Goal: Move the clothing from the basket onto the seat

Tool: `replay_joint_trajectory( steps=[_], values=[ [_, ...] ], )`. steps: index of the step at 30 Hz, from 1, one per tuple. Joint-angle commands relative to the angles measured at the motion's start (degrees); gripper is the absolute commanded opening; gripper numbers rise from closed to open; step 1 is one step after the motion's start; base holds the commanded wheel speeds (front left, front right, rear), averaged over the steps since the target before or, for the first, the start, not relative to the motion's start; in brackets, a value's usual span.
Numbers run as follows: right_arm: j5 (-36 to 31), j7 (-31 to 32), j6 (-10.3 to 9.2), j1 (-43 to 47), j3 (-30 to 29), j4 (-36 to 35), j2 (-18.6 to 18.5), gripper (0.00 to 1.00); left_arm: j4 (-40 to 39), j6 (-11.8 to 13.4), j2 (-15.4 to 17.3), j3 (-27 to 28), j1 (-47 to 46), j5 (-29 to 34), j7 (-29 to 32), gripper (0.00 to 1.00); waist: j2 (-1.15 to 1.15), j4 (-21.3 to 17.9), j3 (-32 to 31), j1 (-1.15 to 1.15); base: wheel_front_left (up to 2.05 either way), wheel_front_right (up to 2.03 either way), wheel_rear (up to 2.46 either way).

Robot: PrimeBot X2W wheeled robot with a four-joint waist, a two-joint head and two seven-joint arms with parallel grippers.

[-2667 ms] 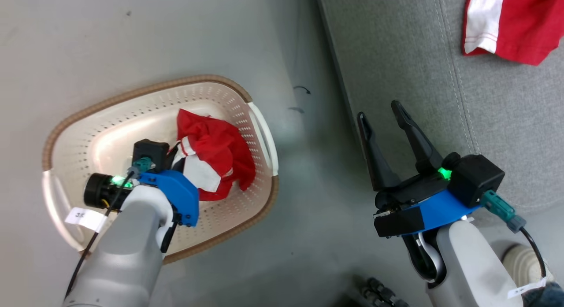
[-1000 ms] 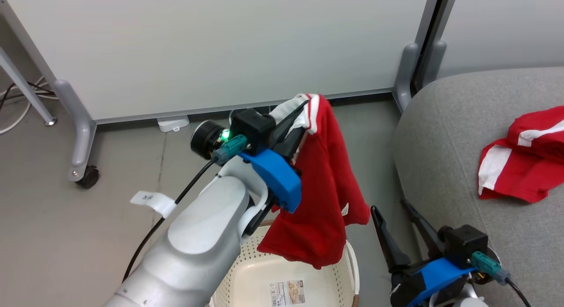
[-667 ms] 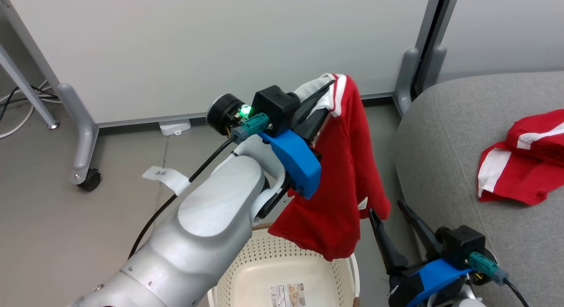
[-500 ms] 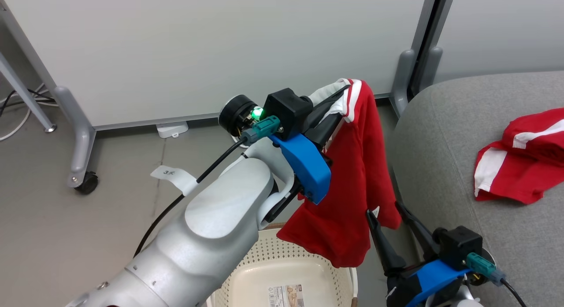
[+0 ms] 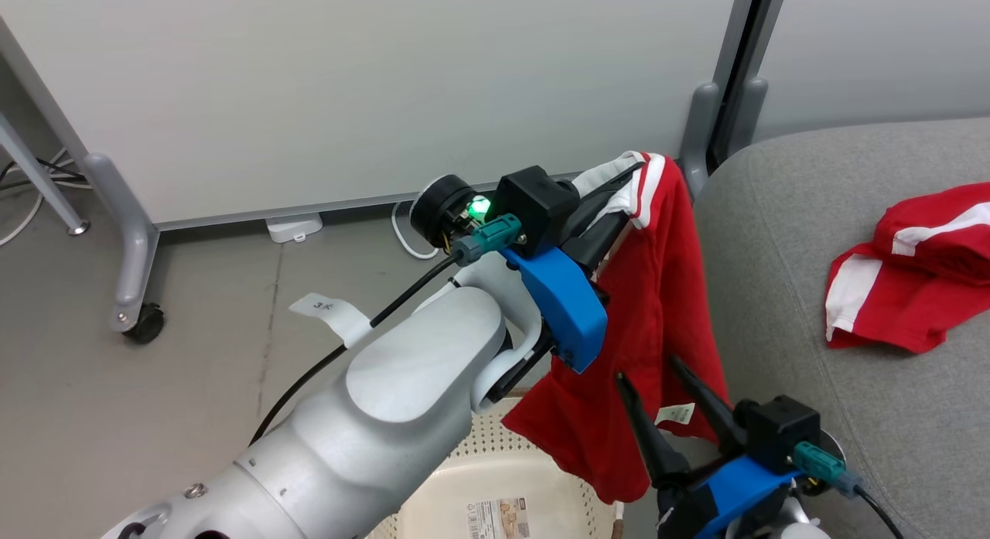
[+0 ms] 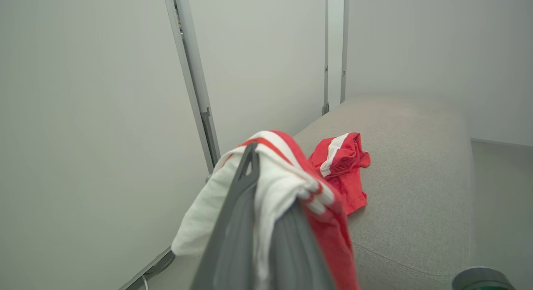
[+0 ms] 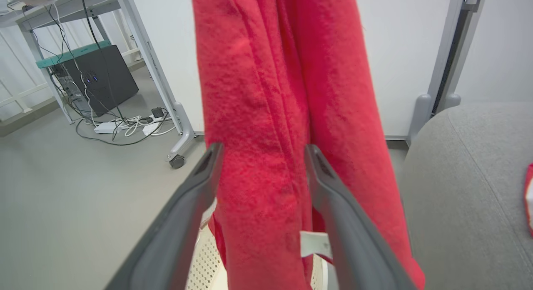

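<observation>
My left gripper (image 5: 628, 182) is shut on the white-trimmed edge of a red piece of clothing (image 5: 657, 307), which hangs from it in the air beside the rounded end of the grey seat (image 5: 773, 253). In the left wrist view its fingers (image 6: 245, 198) pinch the white and red folds (image 6: 287, 169). A second red and white garment (image 5: 905, 284) (image 6: 343, 165) lies on the seat (image 6: 416, 157). The cream basket (image 5: 479, 477) stands below the arm. My right gripper (image 5: 646, 371) (image 7: 262, 148) is open, with the hanging cloth (image 7: 270, 94) close in front of its fingers.
A white partition on castor feet (image 5: 139, 315) stands behind the basket, with a second panel's post (image 5: 727, 75) by the seat. A paper label (image 5: 495, 517) shows on the basket's base. A desk frame, cables and a black box (image 7: 100, 78) are at the far left.
My left gripper lifted the red garment out of the basket and has carried it rightward toward the seat. Its hem now overlaps my right gripper's fingers. The right gripper stayed open.
</observation>
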Motion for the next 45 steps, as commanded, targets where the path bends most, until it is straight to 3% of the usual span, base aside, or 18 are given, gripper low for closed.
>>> replay_joint_trajectory(
  steps=[1, 19, 20, 21, 22, 45],
  values=[
    [0.07, 0.18, 0.03, -1.56, 1.11, 0.28, -0.03, 1.0, -0.36, 0.4, 0.0, -0.85, -1.23, -0.82, -0.46, 0.0, 0.0, -0.03, 0.05, 0.0, 0.0, 0.0, 0.0],
    [0.0, -0.11, 0.03, -12.23, 5.46, 8.77, -0.04, 1.0, -0.09, 2.11, 0.0, -7.15, -3.51, -6.02, -2.27, 0.0, 0.0, 0.12, 0.12, 0.0, 0.0, 0.0, 0.0],
    [0.31, -0.06, 0.03, -12.43, 5.54, 9.26, -0.04, 0.51, 0.02, 2.19, 0.0, -7.43, -3.53, -6.3, -2.41, 0.0, 0.0, 0.14, 0.07, 0.0, 0.0, 0.0, 0.0],
    [0.4, -0.13, 0.03, -12.66, 5.53, 9.62, -0.04, 0.22, 0.15, 2.25, 0.01, -7.66, -3.53, -6.56, -2.51, 0.0, 0.0, 0.16, 0.01, 0.0, 0.0, 0.0, 0.0],
    [0.54, -0.07, 0.03, -12.85, 5.49, 9.99, -0.04, 0.0, 0.24, 2.29, 0.01, -7.96, -3.57, -6.77, -2.61, 0.0, 0.0, 0.19, -0.06, 0.0, 0.0, 0.0, 0.0],
    [1.49, -1.08, 0.03, -14.14, 5.77, 12.24, -0.04, 0.0, 2.0, 3.21, 0.0, -11.27, -4.79, -10.21, -3.7, 0.0, 0.0, 0.03, -0.26, 0.0, 0.0, 0.0, 0.0]
  ],
)
